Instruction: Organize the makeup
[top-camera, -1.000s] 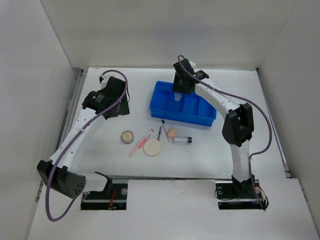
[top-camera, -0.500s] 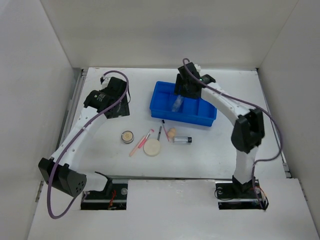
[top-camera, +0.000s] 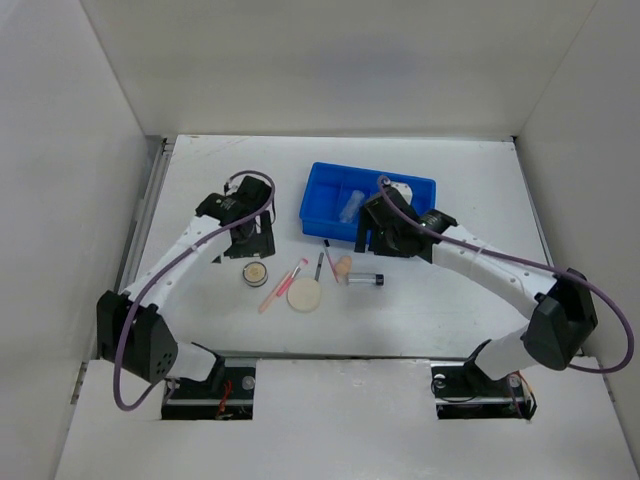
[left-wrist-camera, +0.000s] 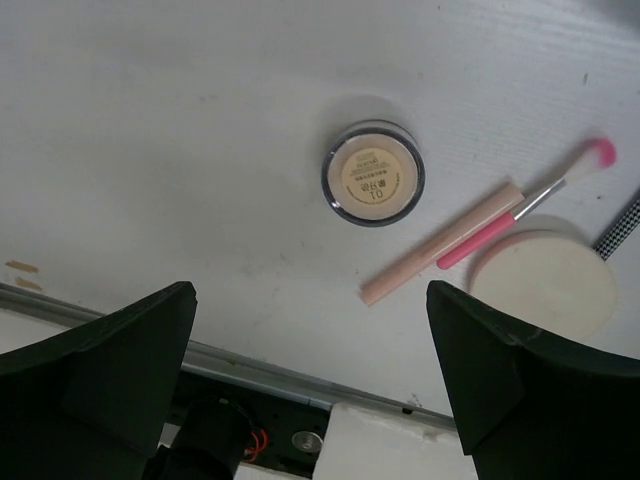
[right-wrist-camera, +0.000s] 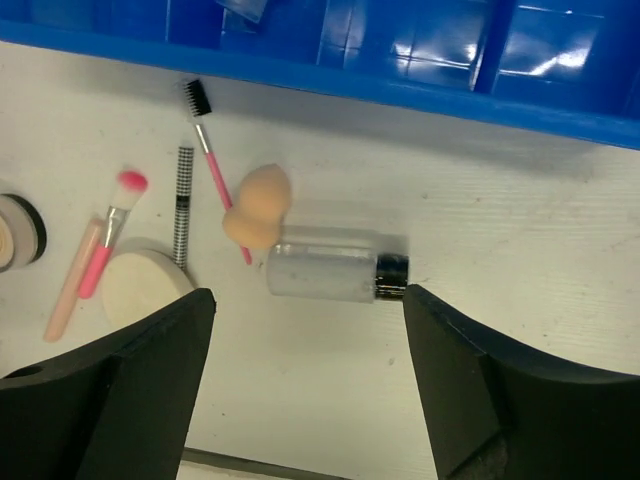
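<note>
**Operator:** What are my grippers doing?

**Spotter:** Your left gripper (left-wrist-camera: 310, 380) hangs over the bench (top-camera: 200, 180), jaws spread wide with nothing between them. The round beige compact (left-wrist-camera: 373, 173) sits just ahead of it. Your right gripper (right-wrist-camera: 310, 390) is released too. It hovers near the front wall of the blue tray (right-wrist-camera: 400, 90), above the clear dark-capped tube (right-wrist-camera: 335, 273).

**Operator:** And where is the makeup?

**Spotter:** Most of it lies on the bench in front of the tray. The peach egg-shaped sponge (right-wrist-camera: 258, 207) rests just beside the tube and lies over the pink handle of the dark-headed brush (right-wrist-camera: 208, 150). A thin checked stick (right-wrist-camera: 184, 200) lies next to that brush. The cream puff (left-wrist-camera: 543, 285) sits to the right of your compact. The pink-tipped brush (left-wrist-camera: 530, 205) and a peach stick (left-wrist-camera: 440, 245) lie side by side between compact and puff. A small clear item (top-camera: 348, 205) lies in the left part of the tray. I can't tell what it is.
</note>
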